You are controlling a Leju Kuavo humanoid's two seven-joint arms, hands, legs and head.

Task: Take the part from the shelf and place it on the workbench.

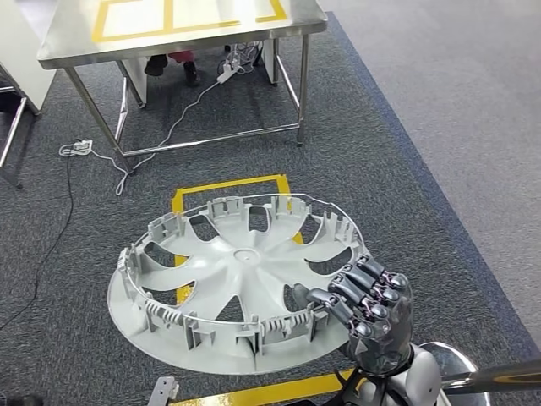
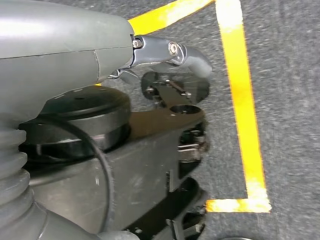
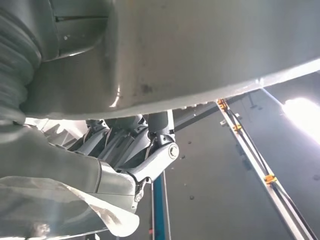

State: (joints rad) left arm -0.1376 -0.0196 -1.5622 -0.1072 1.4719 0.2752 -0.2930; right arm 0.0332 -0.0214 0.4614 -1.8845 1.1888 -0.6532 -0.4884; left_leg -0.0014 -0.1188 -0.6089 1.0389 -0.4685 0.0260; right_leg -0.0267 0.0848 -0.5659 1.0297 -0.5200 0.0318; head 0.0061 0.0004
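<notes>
The part is a large grey wheel cover (image 1: 236,271) with open spokes and clips round its rim, inner side up and roughly level above the floor. My right hand (image 1: 370,309) grips its near right rim, fingers curled over the edge into a spoke opening. In the right wrist view the cover's smooth face (image 3: 196,55) spans the picture, with my right hand's fingers (image 3: 124,142) wrapped against it. The steel workbench (image 1: 185,46), marked with yellow tape, stands ahead of me. My left hand (image 2: 75,50) hangs over the carpet, its thumb (image 2: 170,50) stretched out and holding nothing.
A yellow taped square (image 1: 230,184) marks the dark carpet under the cover. A power strip (image 1: 79,148) and a white cable (image 1: 172,127) lie by the bench legs. A person's shoes (image 1: 169,61) show under the bench. Lighter grey floor (image 1: 459,110) runs along the right.
</notes>
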